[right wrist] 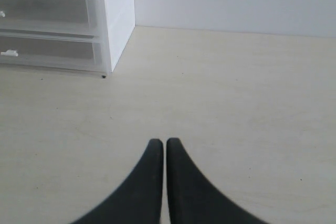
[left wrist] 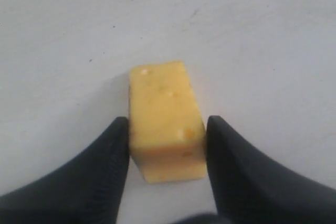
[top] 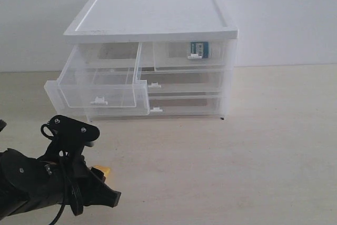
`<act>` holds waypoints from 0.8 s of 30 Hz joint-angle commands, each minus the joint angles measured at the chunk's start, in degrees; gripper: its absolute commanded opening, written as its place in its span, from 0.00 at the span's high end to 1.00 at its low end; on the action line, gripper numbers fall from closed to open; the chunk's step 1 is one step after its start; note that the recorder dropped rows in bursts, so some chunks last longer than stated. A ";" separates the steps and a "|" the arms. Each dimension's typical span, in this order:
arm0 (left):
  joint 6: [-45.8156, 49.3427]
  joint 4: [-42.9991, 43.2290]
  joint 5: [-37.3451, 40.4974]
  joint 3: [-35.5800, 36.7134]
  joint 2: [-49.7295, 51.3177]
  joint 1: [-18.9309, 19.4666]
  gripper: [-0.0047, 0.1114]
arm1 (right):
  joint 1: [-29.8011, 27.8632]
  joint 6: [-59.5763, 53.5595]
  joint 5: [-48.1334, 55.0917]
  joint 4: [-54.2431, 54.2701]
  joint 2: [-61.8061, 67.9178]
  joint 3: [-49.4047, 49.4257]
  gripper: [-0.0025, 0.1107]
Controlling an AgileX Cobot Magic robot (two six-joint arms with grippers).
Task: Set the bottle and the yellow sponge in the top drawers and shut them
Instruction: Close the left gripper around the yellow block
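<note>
The yellow sponge (left wrist: 165, 121) lies on the pale table, and only a small corner of it (top: 103, 170) shows in the exterior view. My left gripper (left wrist: 168, 125) has a black finger pressed against each side of it, shut on it low at the table's front left. The bottle (top: 199, 49) lies inside the closed top right drawer (top: 189, 55). The top left drawer (top: 100, 82) is pulled far out and holds nothing. My right gripper (right wrist: 166, 143) hovers over bare table with its fingers together, holding nothing; it is out of the exterior view.
The white-topped cabinet (top: 152, 17) stands at the back against the wall. Its two full-width drawers (top: 184, 93) are shut. The cabinet's white side (right wrist: 119, 14) shows in the right wrist view. My left arm (top: 42, 183) fills the front left corner.
</note>
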 commanded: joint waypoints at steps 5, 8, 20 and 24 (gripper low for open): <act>0.72 0.62 7.54 2.06 -5.27 0.00 0.92 | 0.08 0.07 -0.52 0.09 -0.32 -0.06 0.98; 2.11 0.62 11.03 3.71 -9.19 0.00 0.92 | 0.08 0.07 -0.52 0.09 -0.32 -0.06 0.98; 7.94 10.27 35.63 3.03 -25.22 0.00 0.92 | 0.08 0.07 -0.52 0.09 -0.32 -0.06 0.98; 8.93 12.07 44.04 -1.74 -30.03 0.00 0.92 | 0.08 0.17 -0.52 0.09 -0.32 -0.06 0.98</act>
